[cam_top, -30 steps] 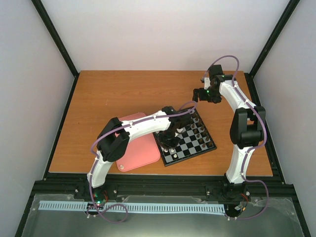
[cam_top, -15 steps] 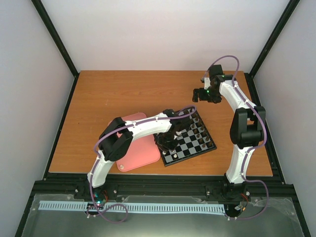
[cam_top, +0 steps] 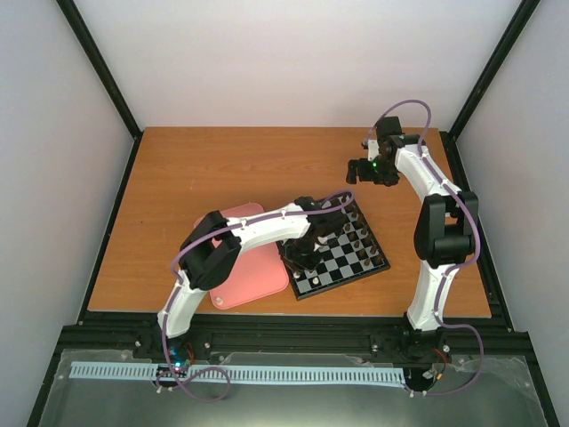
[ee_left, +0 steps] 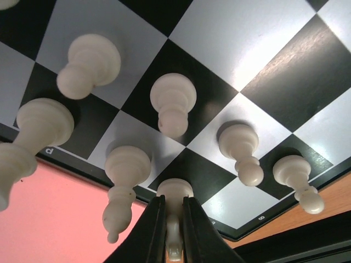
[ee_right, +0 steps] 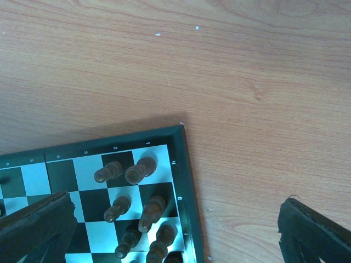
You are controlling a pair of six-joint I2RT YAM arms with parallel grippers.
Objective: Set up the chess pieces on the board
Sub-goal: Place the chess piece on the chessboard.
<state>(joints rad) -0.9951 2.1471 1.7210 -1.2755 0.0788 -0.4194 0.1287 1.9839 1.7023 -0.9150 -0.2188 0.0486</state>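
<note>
The board [cam_top: 342, 286] of black and silvery squares lies at the table's middle right. My left gripper [cam_top: 302, 258] hangs over its left part. In the left wrist view it [ee_left: 174, 205] is shut on a cream chess piece [ee_left: 174, 190], whose base meets a black square by the board's rim [ee_left: 241, 230]. Several other cream chess pieces [ee_left: 173, 101] stand on squares around it. My right gripper [cam_top: 360, 171] hovers open beyond the board's far corner [ee_right: 184, 181], with nothing between its fingers [ee_right: 38, 224].
Dark brown pieces [ee_right: 140, 170] stand in rows along the board's right side. A pink tray [cam_top: 244, 276] lies against the board's left edge, also seen as a pink tray [ee_left: 49, 219] under the left wrist. Bare wooden table [cam_top: 204, 169] stretches behind.
My left gripper has shifted slightly toward the board's left near edge with the cream piece still in it. The right arm has not moved.
</note>
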